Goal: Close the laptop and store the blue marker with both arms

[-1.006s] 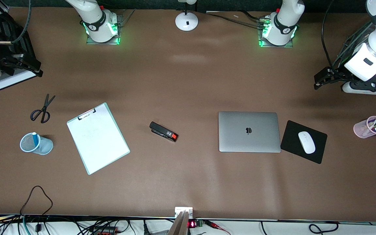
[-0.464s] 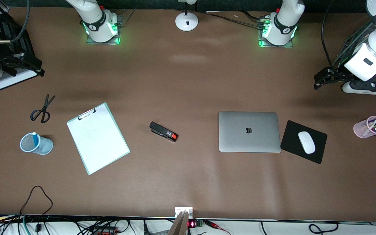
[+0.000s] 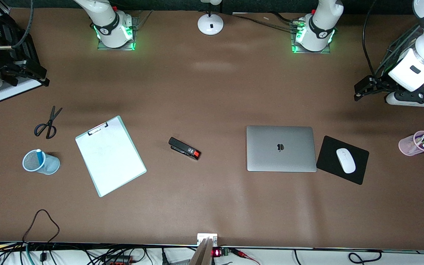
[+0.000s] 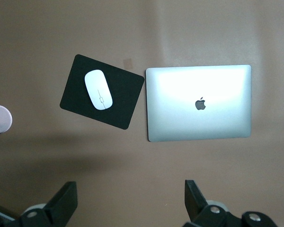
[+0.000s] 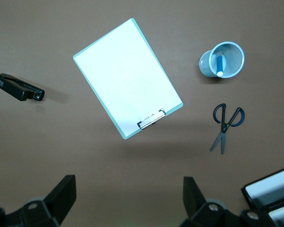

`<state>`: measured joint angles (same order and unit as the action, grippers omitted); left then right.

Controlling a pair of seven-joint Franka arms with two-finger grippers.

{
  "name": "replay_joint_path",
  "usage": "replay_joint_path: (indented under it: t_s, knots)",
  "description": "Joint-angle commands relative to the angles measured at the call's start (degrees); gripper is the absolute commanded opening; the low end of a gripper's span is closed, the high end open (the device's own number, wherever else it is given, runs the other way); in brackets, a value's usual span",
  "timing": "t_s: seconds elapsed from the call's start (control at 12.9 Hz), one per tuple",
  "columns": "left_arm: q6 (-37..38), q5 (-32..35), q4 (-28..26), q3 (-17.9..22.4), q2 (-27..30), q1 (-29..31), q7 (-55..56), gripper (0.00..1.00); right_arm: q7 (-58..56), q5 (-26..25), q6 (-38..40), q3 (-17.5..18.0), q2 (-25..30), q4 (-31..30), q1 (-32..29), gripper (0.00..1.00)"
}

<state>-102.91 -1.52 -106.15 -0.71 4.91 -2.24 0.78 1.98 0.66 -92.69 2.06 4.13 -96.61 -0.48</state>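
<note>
Table: I see the wide brown table laid out as a desk, with office things at the right arm's end and computer things at the left arm's end.
Laptop: the slim silver-grey laptop lies flat with its lid down and the dark logo facing up, so I judge that half of the job done. It sits just beside the black mouse pad, which carries a white mouse.
Clipboard: the white sheet on its pale green clipboard lies askew between the black stapler with a red end and the cup.
Cup: the pale blue mesh cup stands nearer to the front camera than the black-handled scissors.
Marker: the short bright blue marker stands inside that cup, white end up, leaning on the wall; I read it as stored.
Other markers: a pink cup of mixed markers stands at the left arm's end, untouched.
Left gripper: the left gripper hangs high over bare table by the laptop, fingers spread wide and empty.
Right gripper: the right gripper hangs high over bare table by the clipboard, fingers likewise spread and empty.
Judgement: both arms look parked clear because nothing seems left to handle.
</note>
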Motion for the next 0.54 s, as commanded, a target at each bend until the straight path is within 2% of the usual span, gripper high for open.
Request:
replay_joint_path:
  t_s: [0.0,0.46]
  knots:
    - [0.1,0.2,0.6,0.0,-0.1,0.0,-1.0,1.00,-0.1,-1.0,0.0,0.1,0.4,-0.3,0.4,1.00]
    - [0.1,0.2,0.6,0.0,-0.1,-0.1,-0.9,1.00,0.1,-0.3,0.0,0.1,0.4,-0.5,0.4,1.00]
